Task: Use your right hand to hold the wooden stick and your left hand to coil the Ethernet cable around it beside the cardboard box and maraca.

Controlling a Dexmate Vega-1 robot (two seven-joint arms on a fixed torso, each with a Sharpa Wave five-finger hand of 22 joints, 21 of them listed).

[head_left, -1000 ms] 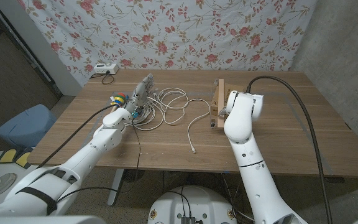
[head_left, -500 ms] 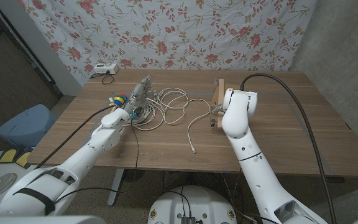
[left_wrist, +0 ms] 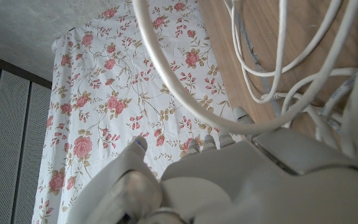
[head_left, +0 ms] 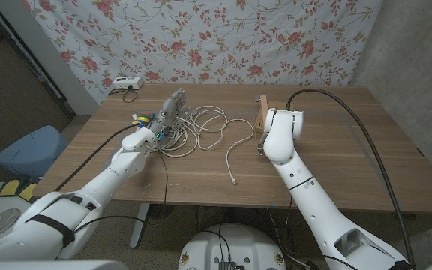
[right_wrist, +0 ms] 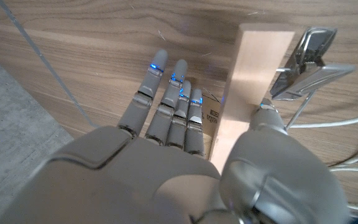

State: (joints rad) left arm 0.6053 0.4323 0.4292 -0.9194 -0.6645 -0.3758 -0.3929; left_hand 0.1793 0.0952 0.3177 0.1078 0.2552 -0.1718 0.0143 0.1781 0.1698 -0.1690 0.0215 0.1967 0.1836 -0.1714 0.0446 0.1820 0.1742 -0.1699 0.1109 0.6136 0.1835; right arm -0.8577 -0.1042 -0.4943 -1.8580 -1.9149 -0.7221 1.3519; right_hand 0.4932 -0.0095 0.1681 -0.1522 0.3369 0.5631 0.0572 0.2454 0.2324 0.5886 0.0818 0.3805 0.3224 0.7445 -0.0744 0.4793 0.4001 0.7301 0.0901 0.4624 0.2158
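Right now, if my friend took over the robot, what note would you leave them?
Left hand: in the cable pile beside the maraca, with loops lying across it. It is open and grips none.
Right hand: fingers on one side of the stick, thumb on the other. Grip unclear.
Cable: loose heap mid-table, one end trailing toward the near edge.
Done: both hands are at their things.
Left: no cable is wound on the stick yet, so all the coiling.
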